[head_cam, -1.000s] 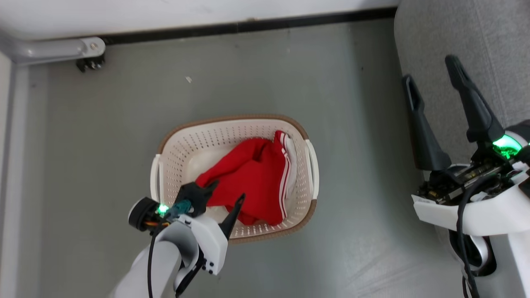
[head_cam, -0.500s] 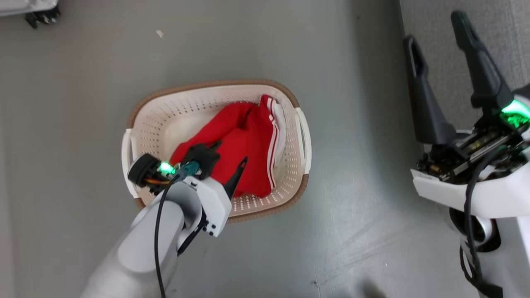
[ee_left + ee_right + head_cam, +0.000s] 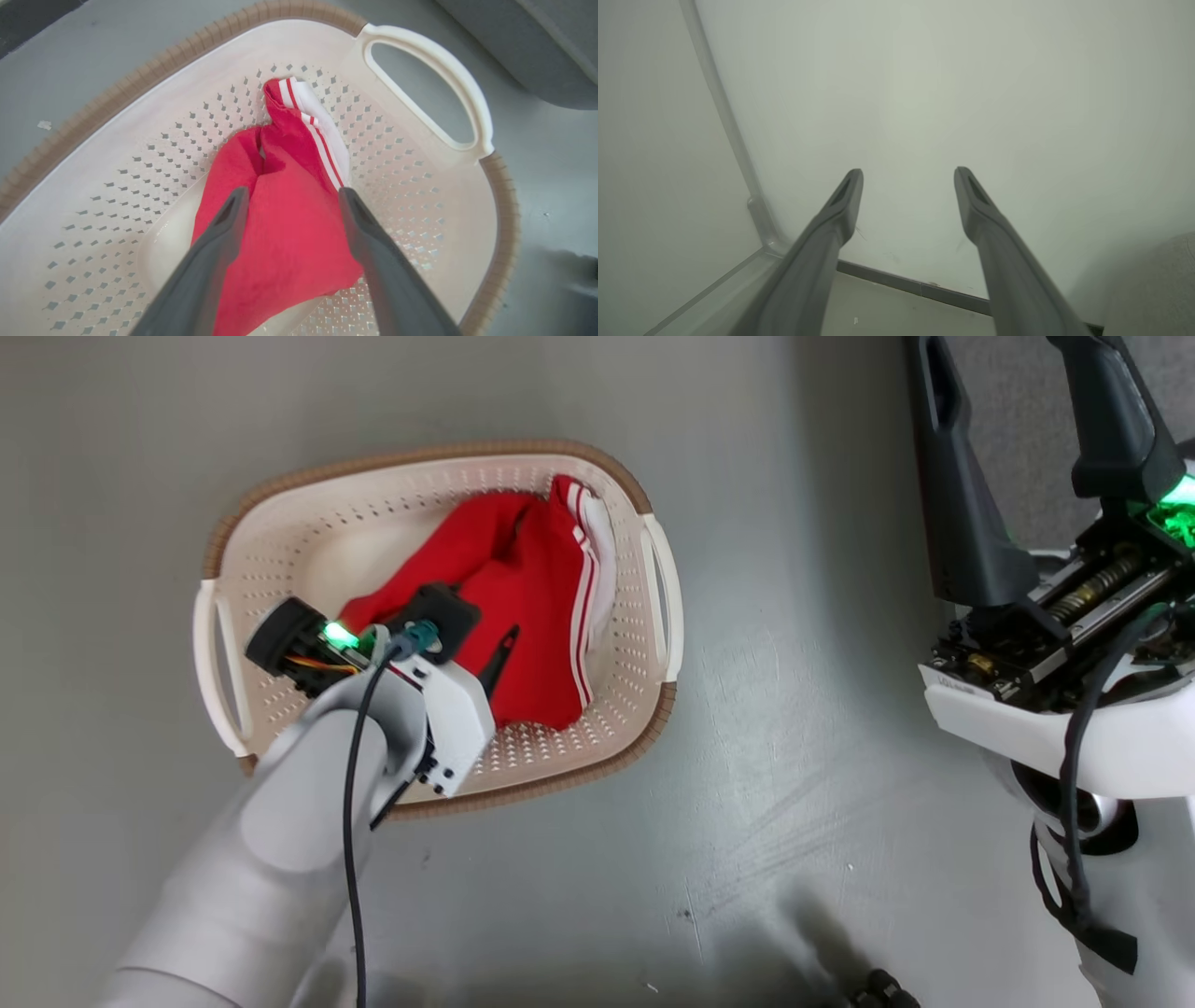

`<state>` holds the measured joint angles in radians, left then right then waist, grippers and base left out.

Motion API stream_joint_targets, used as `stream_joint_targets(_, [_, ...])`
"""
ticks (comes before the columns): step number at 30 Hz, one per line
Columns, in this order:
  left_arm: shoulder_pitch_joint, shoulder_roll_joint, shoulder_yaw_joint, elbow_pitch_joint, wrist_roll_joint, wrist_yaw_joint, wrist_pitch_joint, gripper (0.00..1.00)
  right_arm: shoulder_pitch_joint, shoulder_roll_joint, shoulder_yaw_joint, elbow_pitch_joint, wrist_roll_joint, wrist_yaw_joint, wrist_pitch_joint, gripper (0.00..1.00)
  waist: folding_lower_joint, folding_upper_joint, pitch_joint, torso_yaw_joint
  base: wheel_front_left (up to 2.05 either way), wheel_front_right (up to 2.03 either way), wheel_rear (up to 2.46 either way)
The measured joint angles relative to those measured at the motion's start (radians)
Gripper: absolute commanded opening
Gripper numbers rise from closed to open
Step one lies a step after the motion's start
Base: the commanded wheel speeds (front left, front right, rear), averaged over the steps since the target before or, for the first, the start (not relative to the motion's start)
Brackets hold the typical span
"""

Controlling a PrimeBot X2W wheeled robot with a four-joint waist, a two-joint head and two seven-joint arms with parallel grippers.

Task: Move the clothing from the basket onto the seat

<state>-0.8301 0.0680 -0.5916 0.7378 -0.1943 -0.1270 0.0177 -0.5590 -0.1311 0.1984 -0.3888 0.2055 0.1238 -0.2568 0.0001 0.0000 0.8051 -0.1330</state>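
Observation:
The cream-white basket [image 3: 420,455] with a brown rim stands on the grey floor. In it lies the clothing [image 3: 532,560], a crumpled red garment with white stripes along one edge. My left gripper [image 3: 485,623] reaches down into the basket, open. In the left wrist view its fingers [image 3: 293,193] straddle the red clothing [image 3: 289,224], with the basket's wall [image 3: 397,154] behind; I cannot tell if they touch the cloth. My right gripper [image 3: 1013,373] is open and holds nothing, raised before the grey seat [image 3: 1027,457] at the upper right. In the right wrist view it [image 3: 908,175] faces a white wall.
Bare grey floor [image 3: 794,756] lies between the basket and the seat. The seat's rounded edge [image 3: 537,46] lies just beyond the basket's handle [image 3: 434,51]. A dark baseboard [image 3: 915,287] runs along the wall. A small dark object [image 3: 878,989] sits at the head view's bottom edge.
The head camera has tilted down, shifting the whole picture. My left gripper has reached further into the basket, over the red clothing. The right gripper stays open.

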Motion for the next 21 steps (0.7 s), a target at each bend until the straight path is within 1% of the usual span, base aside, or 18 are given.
stream_joint_targets(9, [-0.066, 0.021, 0.004, 0.065, 0.031, 0.019, 0.022, 1.0, -0.055, 0.008, 0.013, -0.001, 0.007, 0.0, 0.0, 1.0, 0.0, 0.0, 0.072, -0.027, 0.0, 0.0, 0.0])
stream_joint_targets(12, [-0.107, 0.039, 0.001, 0.081, 0.07, 0.045, 0.023, 1.0, -0.067, 0.008, 0.017, -0.001, 0.013, 0.0, 0.0, 1.0, 0.0, 0.0, 0.097, -0.037, 0.0, 0.0, 0.0])
stream_joint_targets(17, [-0.155, 0.055, 0.008, 0.107, 0.082, 0.071, 0.034, 1.0, -0.092, 0.011, 0.023, 0.001, 0.015, 0.0, 0.0, 1.0, 0.0001, 0.0, 0.136, -0.054, 0.0, 0.0, 0.0])
stream_joint_targets(21, [-0.17, 0.063, 0.001, 0.137, 0.091, 0.072, 0.049, 1.0, -0.111, 0.019, 0.024, 0.002, 0.024, 0.0, 0.0, 1.0, 0.0, 0.0, 0.165, -0.068, 0.0, 0.0, 0.0])
